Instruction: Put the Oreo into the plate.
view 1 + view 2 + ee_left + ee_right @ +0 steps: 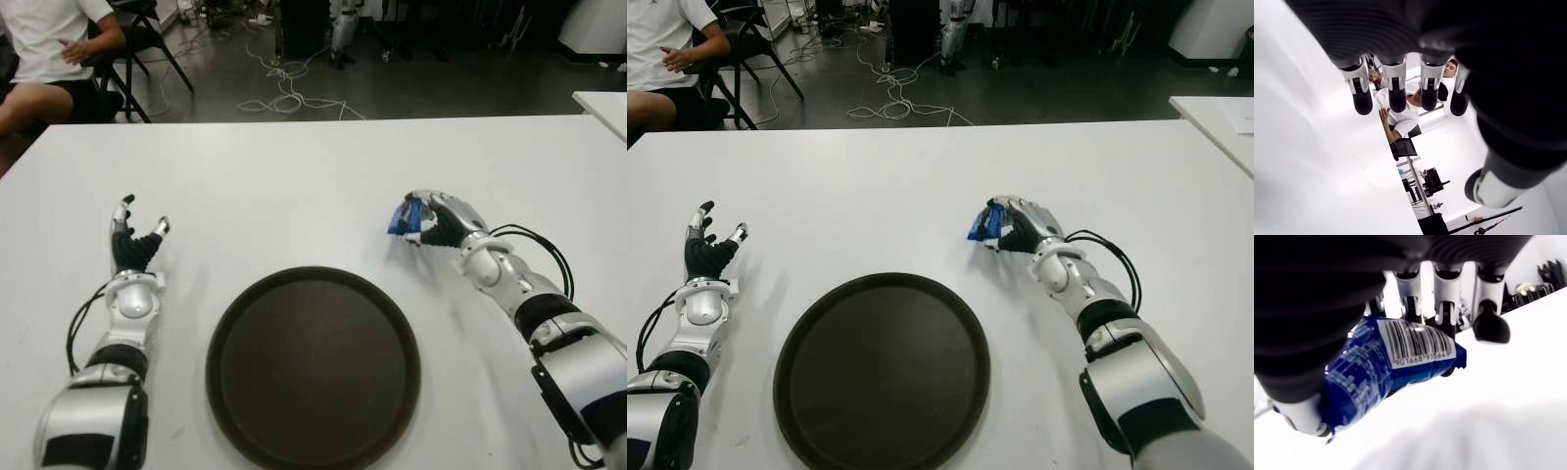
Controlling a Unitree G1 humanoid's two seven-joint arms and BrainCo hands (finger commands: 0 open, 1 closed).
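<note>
Right hand (436,219) grips Oreo pack (404,216) beside plate (313,367).

Head stereo overhead; close wrist views

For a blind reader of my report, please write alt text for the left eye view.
The right hand grips a blue Oreo pack above a white table, right of and beyond a round dark plate. The left hand shows open on the plate's left. A seated person is behind.
</note>
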